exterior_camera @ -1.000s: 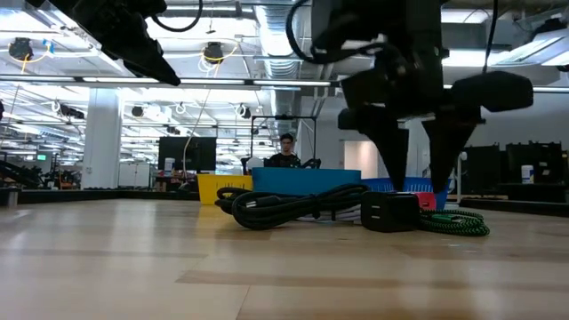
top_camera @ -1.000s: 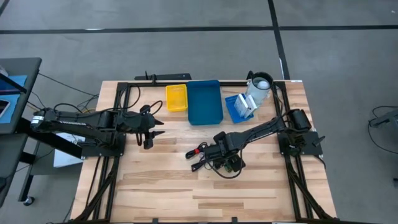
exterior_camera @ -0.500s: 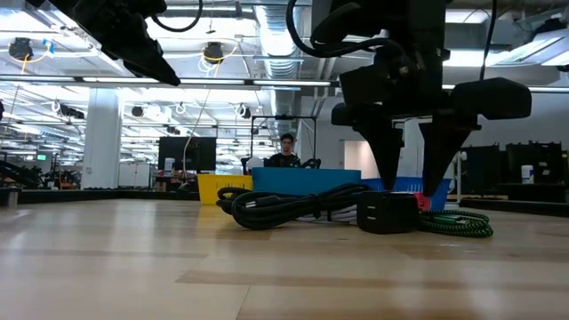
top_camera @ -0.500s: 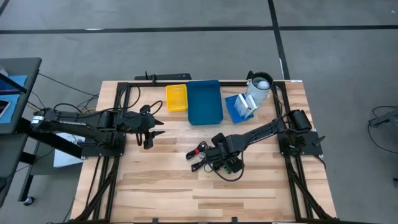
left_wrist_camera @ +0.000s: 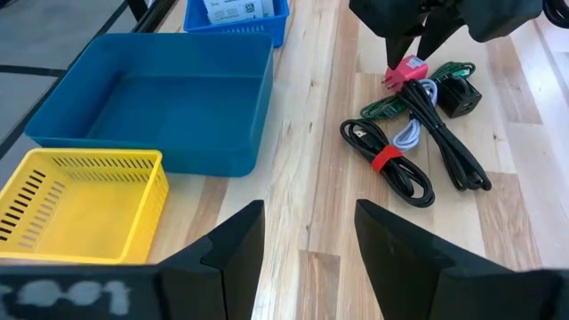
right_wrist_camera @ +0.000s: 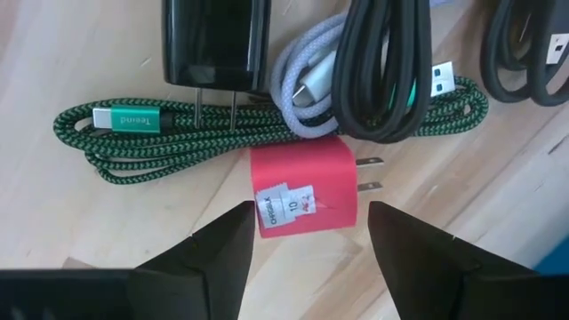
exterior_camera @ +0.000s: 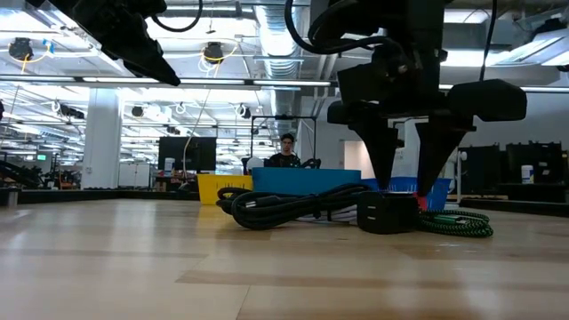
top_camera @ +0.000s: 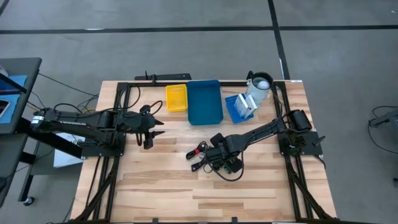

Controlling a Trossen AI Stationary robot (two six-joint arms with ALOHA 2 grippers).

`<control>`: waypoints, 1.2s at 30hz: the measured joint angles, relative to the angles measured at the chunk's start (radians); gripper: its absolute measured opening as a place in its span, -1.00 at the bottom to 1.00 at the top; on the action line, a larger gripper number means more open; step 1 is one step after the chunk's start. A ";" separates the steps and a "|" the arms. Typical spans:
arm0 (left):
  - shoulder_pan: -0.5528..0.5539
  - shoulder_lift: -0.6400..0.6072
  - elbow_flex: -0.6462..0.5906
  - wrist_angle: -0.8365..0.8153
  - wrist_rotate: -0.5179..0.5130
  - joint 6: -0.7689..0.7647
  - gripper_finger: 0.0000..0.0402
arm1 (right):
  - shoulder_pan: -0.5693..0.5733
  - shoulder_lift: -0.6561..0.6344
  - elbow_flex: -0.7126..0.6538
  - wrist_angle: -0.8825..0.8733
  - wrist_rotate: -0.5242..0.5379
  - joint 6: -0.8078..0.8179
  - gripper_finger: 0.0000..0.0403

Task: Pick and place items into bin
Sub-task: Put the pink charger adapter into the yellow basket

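Wooden table: cables and chargers heaped mid-table. Right gripper, fingers spread, has been lowered astride the red charger; grasp pending. Left gripper held parted, idle.

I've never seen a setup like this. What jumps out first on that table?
Mid-table, a tangle of black, grey and green cables lies with a red plug in it; the right gripper hangs just above that plug, fingers open. At the table's far edge a big blue bin sits between a yellow basket and a smaller blue basket. The left gripper waits, open, over the table's left side.
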 joint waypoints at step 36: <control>0.000 0.000 0.000 -0.002 0.000 -0.012 -0.17 | -0.003 0.013 -0.060 0.100 -0.094 -0.066 0.08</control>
